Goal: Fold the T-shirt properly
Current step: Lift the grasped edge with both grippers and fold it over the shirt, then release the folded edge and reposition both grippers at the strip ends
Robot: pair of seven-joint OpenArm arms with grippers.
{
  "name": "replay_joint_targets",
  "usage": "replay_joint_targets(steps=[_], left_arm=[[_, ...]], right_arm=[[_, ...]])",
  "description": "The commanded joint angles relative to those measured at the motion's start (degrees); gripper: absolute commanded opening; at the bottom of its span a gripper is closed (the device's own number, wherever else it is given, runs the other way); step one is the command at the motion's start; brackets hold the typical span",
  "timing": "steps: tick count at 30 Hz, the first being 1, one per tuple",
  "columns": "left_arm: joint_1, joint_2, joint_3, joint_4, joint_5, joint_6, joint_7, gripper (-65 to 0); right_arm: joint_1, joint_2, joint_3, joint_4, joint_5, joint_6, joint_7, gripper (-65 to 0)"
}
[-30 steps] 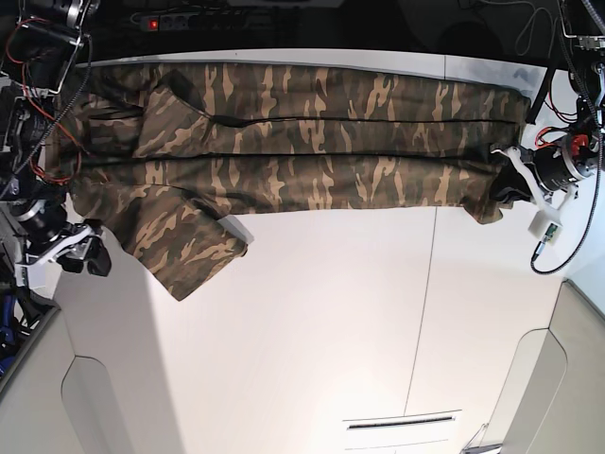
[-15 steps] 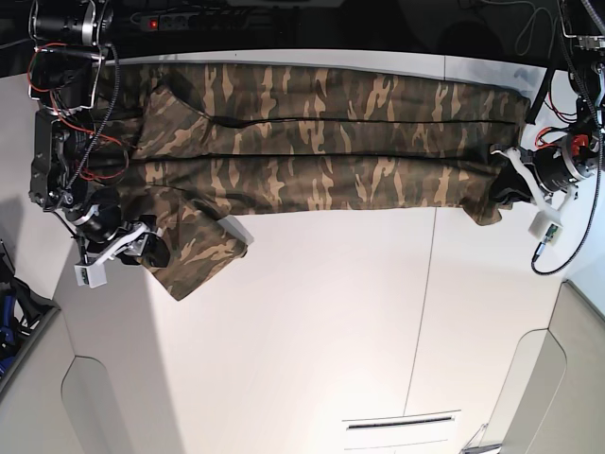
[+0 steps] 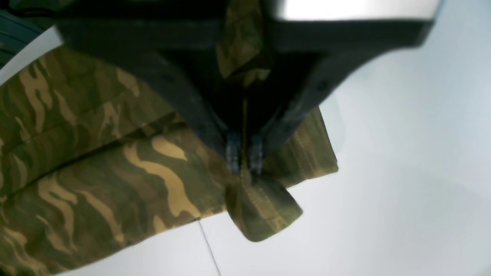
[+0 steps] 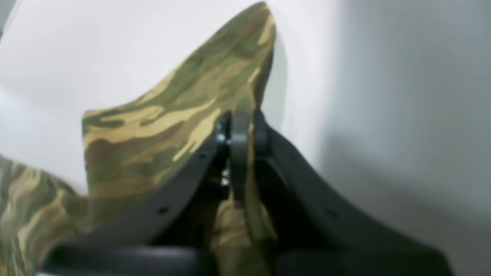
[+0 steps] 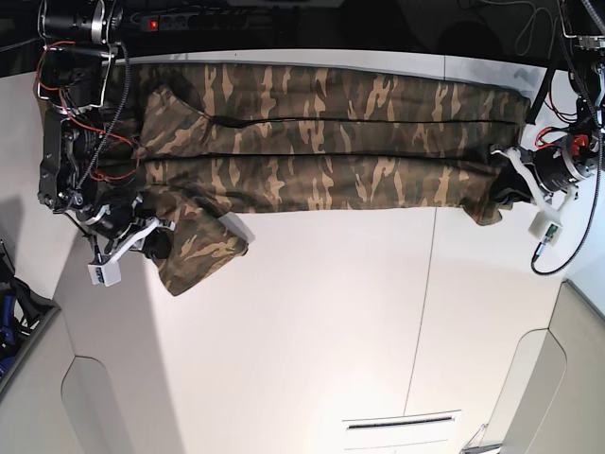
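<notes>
Since a moment ago the right gripper (image 5: pixel 161 242) has come in from the table's edge onto the loose sleeve and drawn its jaws together; the left gripper (image 5: pixel 506 184) has not shifted. Seen from the right wrist, the right gripper (image 4: pixel 239 126) now pinches a raised peak of camouflage cloth between its two dark fingers. Seen from the left wrist, the left gripper (image 3: pixel 244 161) has its jaws pressed together on a hem corner, a small flap of cloth hanging just below the tips. One T-shirt (image 5: pixel 312 142) is in view, and two grippers, each clamped on it. It lies stretched lengthwise across the far part of the one white table (image 5: pixel 331 322), folded into a long band with two dark crease lines running along it, one sleeve (image 5: pixel 203 251) sticking out toward the near side by the right gripper. No containers show.
</notes>
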Motion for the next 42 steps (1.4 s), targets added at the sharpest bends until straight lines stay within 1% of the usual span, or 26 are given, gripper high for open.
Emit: replay_joint_targets(steps=[1, 4, 7, 11, 13, 18, 21, 26, 31, 37, 42], left_arm=[[-0.6, -1.1, -0.5, 0.9, -0.8, 0.1, -1.2, -65.0], [-0.6, -1.1, -0.5, 0.9, -0.8, 0.1, -2.0, -65.0], [-0.7, -1.2, -0.5, 1.0, -0.8, 0.1, -2.1, -65.0], [-0.6, -1.7, -0.5, 2.4, -0.7, 0.1, 0.2, -65.0], [-0.6, -2.2, -0.5, 3.4, -0.7, 0.1, 1.4, -65.0], [-0.6, -2.6, -0.5, 6.0, -0.5, 0.1, 3.2, -65.0], [-0.6, -2.6, -0.5, 7.1, 0.2, 0.2, 3.9, -65.0], [-0.6, -2.6, -0.5, 8.6, 1.7, 0.2, 7.8, -65.0], [0.8, -2.6, -0.9, 11.0, 1.9, 0.2, 9.9, -65.0], [7.2, -2.5, -6.2, 16.3, 1.6, 0.1, 9.7, -65.0], [10.8, -2.5, -8.0, 16.8, 1.9, 0.1, 8.7, -65.0]], right_arm=[[1.0, 0.3, 0.8, 2.5, 0.7, 0.2, -0.7, -65.0], [0.8, 0.3, 3.3, 8.1, 3.6, 0.2, -8.1, -65.0], [-0.3, 0.3, 7.1, 14.8, 9.2, 0.3, -15.2, -65.0], [-5.6, 0.3, 11.9, 24.9, 17.6, 0.3, -20.5, -65.0], [-9.2, 0.3, 13.7, 29.7, 20.8, 0.5, -22.2, -65.0], [-18.4, 0.3, 17.9, 38.2, 24.8, 0.9, -22.7, -65.0], [-22.9, 0.3, 20.5, 40.7, 27.4, 0.9, -22.9, -65.0], [-28.8, 0.3, 23.0, 43.5, 30.7, 1.5, -23.5, -65.0], [-32.7, 0.3, 24.1, 43.5, 30.6, 1.5, -23.5, -65.0], [-35.6, 0.3, 25.0, 43.5, 30.3, 1.5, -23.5, -65.0], [-35.6, 0.3, 25.0, 42.7, 26.6, 1.4, -23.5, -65.0]])
